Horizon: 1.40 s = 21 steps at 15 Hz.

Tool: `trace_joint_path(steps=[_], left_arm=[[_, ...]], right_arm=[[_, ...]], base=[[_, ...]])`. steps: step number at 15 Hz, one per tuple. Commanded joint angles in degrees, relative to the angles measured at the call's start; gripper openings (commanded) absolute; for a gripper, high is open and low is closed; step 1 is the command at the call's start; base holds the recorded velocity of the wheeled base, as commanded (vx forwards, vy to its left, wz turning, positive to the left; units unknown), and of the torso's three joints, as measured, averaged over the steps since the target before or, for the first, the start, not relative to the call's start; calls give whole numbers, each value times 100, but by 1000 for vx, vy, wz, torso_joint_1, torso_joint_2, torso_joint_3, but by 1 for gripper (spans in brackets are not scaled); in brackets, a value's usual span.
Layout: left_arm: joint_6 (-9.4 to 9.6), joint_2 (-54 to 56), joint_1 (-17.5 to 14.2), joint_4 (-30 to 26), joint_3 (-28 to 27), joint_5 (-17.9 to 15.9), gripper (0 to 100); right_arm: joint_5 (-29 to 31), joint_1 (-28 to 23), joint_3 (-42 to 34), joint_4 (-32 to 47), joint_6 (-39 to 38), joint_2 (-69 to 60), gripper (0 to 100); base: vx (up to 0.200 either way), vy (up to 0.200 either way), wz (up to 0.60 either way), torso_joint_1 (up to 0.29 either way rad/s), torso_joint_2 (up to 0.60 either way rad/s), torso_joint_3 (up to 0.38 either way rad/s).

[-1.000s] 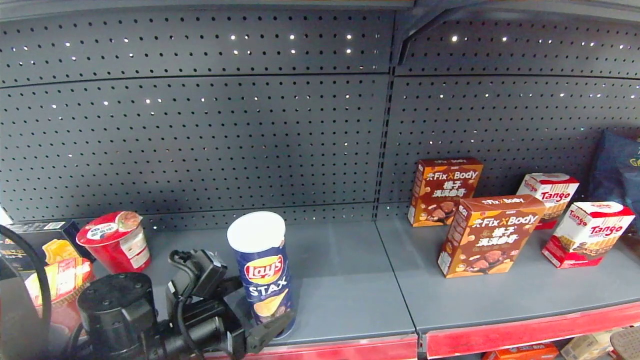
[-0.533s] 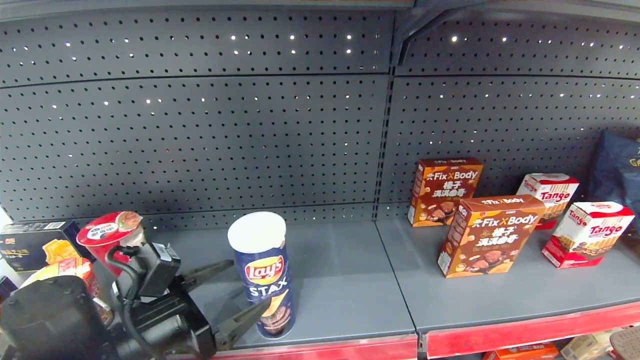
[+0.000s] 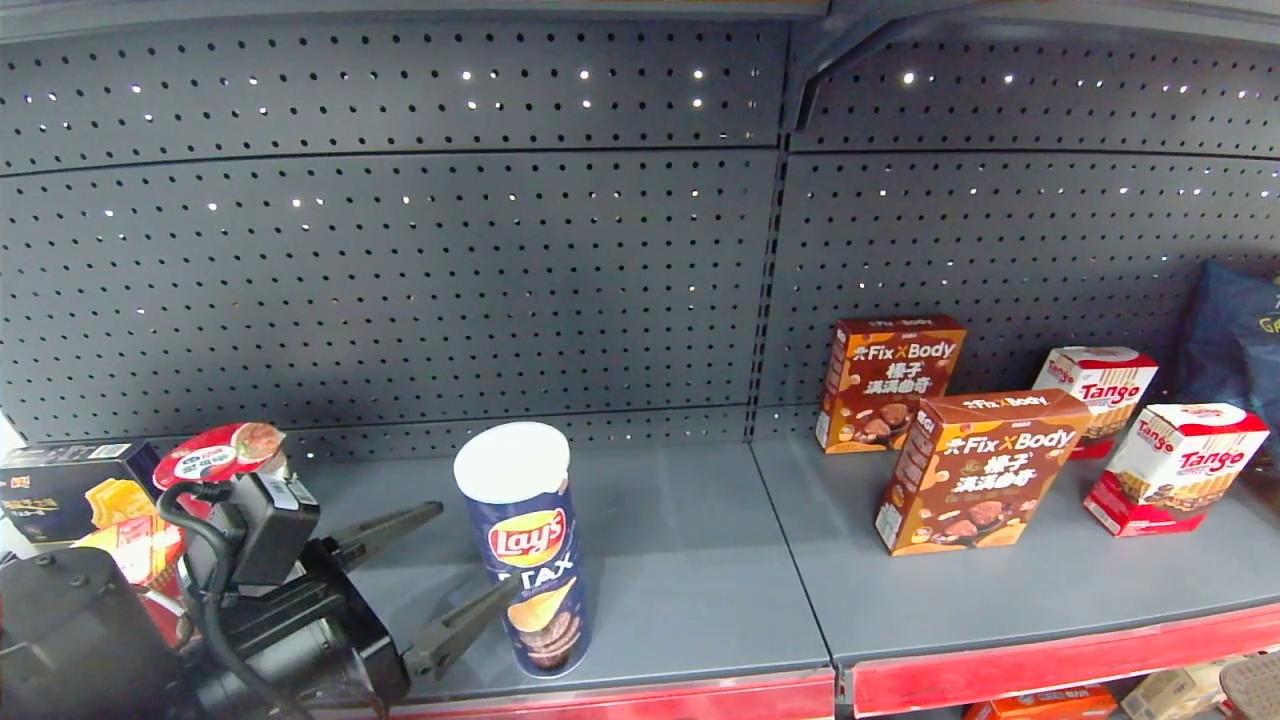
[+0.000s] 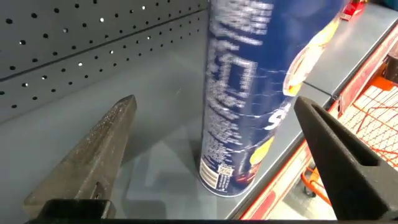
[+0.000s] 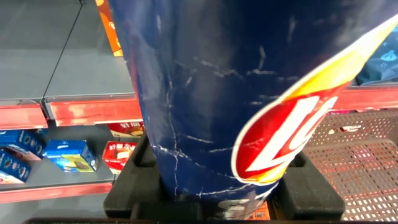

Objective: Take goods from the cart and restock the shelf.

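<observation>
Blue chip can point(image 3: 525, 560) beside spread left jaws

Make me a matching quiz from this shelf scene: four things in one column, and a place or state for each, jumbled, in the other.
1. chip can
2. left gripper
3. right gripper
4. brown boxes

A. shut on a second can
B. on the right shelf section
C. open, by the chip can
D. upright near the shelf's front edge

Pairs: 1-D, 2-C, 3-A, 4-B
</observation>
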<state>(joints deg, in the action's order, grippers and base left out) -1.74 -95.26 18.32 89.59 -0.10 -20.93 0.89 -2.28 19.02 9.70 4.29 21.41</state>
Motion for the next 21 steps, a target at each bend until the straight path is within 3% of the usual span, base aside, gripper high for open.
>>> trace_joint_path(steps=[1, 9, 13, 16, 21], left_arm=[[7, -46, -22, -73, 1, 1, 100], [60, -230, -294, -108, -8, 19, 100], [69, -169, -241, -38, -8, -60, 100], [42, 297, -136, -126, 1, -298, 100], [34, 1229, -224, -390, 10, -280, 100]], right_arm=[[-1, -1, -30, -4, 2, -31, 0], [-1, 17, -47, 5, -7, -40, 0], [-1, 17, -47, 5, -7, -49, 0], [-1, 8, -47, 23, -7, -49, 0], [-19, 26, 23, -4, -7, -40, 0]], base=[[0, 0, 0, 0, 0, 0], [0, 0, 0, 0, 0, 0], [0, 0, 0, 0, 0, 0], [0, 0, 0, 0, 0, 0], [0, 0, 0, 0, 0, 0]])
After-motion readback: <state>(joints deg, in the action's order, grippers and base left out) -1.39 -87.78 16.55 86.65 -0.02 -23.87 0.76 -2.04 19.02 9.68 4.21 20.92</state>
